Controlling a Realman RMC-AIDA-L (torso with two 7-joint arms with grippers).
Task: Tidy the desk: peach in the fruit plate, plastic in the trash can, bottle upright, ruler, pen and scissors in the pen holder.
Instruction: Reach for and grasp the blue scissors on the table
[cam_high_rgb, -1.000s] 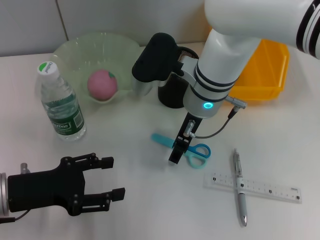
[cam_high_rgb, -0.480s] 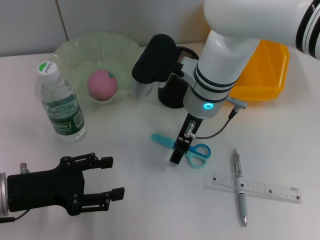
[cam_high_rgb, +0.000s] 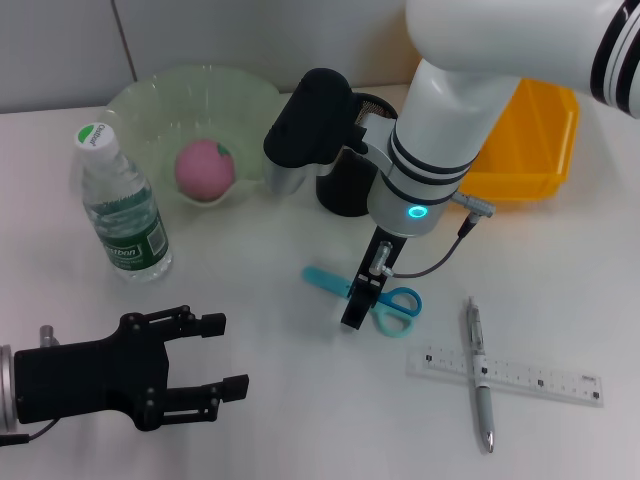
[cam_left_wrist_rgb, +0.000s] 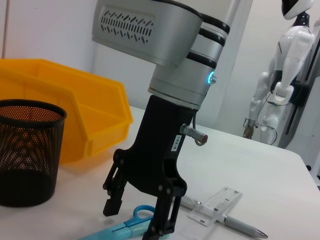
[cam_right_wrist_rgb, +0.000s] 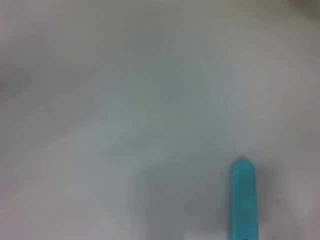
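Note:
The scissors (cam_high_rgb: 322, 279) lie flat on the desk (cam_high_rgb: 270, 420), light-blue blade cover to the left and blue handles to the right. My right gripper (cam_high_rgb: 356, 305) points down over their middle. In the left wrist view the right gripper (cam_left_wrist_rgb: 135, 220) is open, one finger on each side of the scissors (cam_left_wrist_rgb: 132, 226). The blade tip (cam_right_wrist_rgb: 242, 200) shows in the right wrist view. The peach (cam_high_rgb: 205, 168) sits in the fruit plate (cam_high_rgb: 150, 100). The bottle (cam_high_rgb: 120, 205) stands upright. The pen (cam_high_rgb: 478, 375) lies across the ruler (cam_high_rgb: 540, 378). My left gripper (cam_high_rgb: 232, 354) rests open at the near left.
The black pen holder (cam_left_wrist_rgb: 27, 150) stands behind my right arm, partly hidden in the head view. The yellow trash can (cam_high_rgb: 535, 140) is at the back right. A white humanoid robot (cam_left_wrist_rgb: 280, 85) stands beyond the desk's right end.
My right gripper has edged very slightly lower over the scissors. Everything else stays where it was.

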